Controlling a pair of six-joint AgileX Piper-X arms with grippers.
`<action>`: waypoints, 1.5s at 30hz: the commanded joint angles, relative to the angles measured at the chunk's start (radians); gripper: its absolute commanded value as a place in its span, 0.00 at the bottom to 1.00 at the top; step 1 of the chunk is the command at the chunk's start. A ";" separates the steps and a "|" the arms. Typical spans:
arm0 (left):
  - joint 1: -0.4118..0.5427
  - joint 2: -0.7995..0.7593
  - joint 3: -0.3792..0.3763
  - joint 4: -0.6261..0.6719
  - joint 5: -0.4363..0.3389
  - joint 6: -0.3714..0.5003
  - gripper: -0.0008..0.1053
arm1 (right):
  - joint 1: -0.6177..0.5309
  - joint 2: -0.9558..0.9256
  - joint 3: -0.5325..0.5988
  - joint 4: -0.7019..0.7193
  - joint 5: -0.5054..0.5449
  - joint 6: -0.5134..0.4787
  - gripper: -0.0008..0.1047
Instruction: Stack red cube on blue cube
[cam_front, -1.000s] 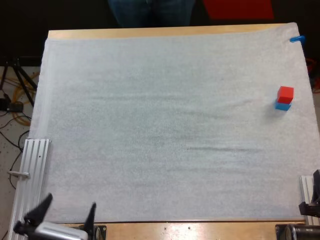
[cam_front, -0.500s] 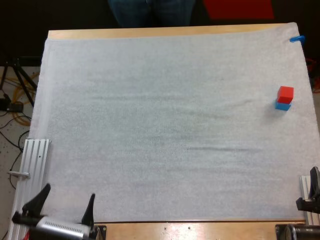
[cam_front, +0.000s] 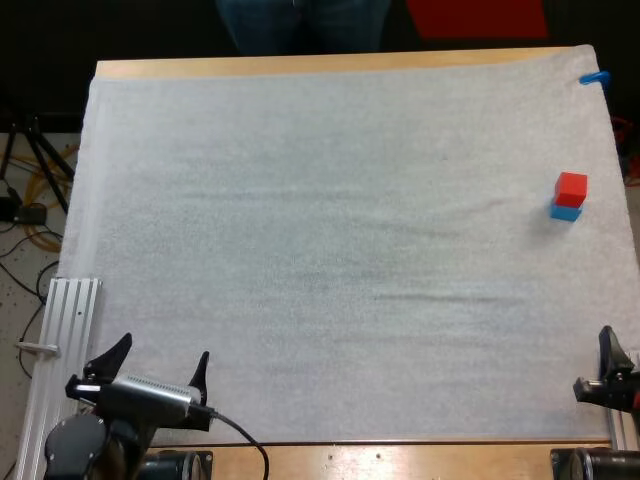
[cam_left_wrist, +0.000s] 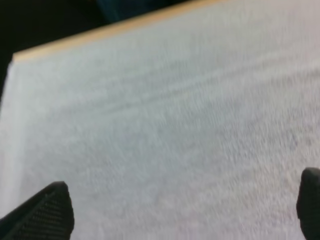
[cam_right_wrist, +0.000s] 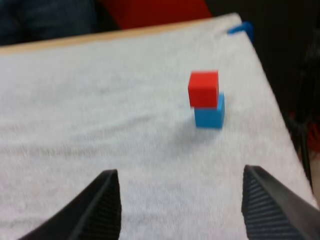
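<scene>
- Red cube (cam_front: 571, 187) sits on blue cube (cam_front: 565, 211), slightly offset, at the mat's (cam_front: 330, 250) 3 o'clock.
- My left pincer (cam_front: 163, 350), 7 o'clock: fingers apart, empty.
- My right pincer (cam_right_wrist: 180, 171), 5 o'clock: fingers apart, empty.

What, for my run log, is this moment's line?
red cube on blue cube | left fingers open | right fingers open, clear of cubes

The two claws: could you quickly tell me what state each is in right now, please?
Left claw: open, holding nothing.
Right claw: open, holding nothing.
</scene>
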 joint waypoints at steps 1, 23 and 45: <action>0.001 -0.139 0.016 -0.019 -0.001 -0.014 0.83 | 0.001 -0.038 0.011 -0.003 -0.004 -0.012 0.50; 0.001 -0.137 0.040 -0.071 -0.001 -0.048 0.83 | 0.001 -0.037 0.026 0.001 -0.004 0.001 0.50; 0.001 -0.137 0.040 -0.071 -0.004 -0.048 0.83 | 0.001 -0.037 0.026 0.001 -0.004 0.001 0.50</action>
